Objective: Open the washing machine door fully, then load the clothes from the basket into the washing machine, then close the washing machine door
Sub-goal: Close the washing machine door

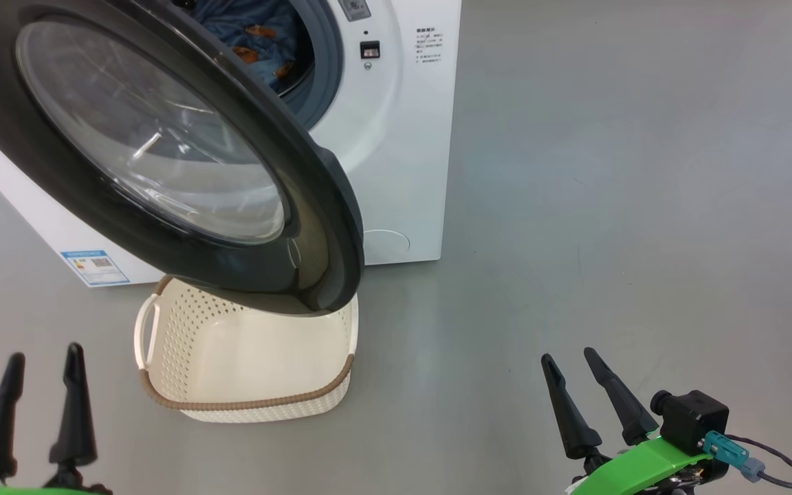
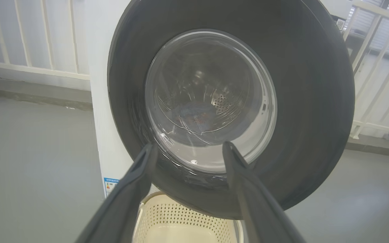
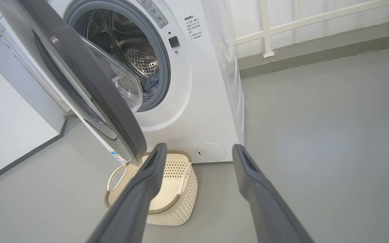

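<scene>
Left gripper point(image 1: 45, 354) and right gripper point(image 1: 568, 355) both stand with fingers apart, empty. We see the basket point(image 1: 251, 404) on the floor between them, nearer the left, with the partly open washing machine door point(image 1: 162, 151) above it.

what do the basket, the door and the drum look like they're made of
Basket: cream moulded plastic by the look, matte, with punched holes. Door: glossy black rim, probably plastic; its clear bulging window throws sharp reflections, likely glass. Drum: shiny perforated metal, seemingly stainless steel.
</scene>
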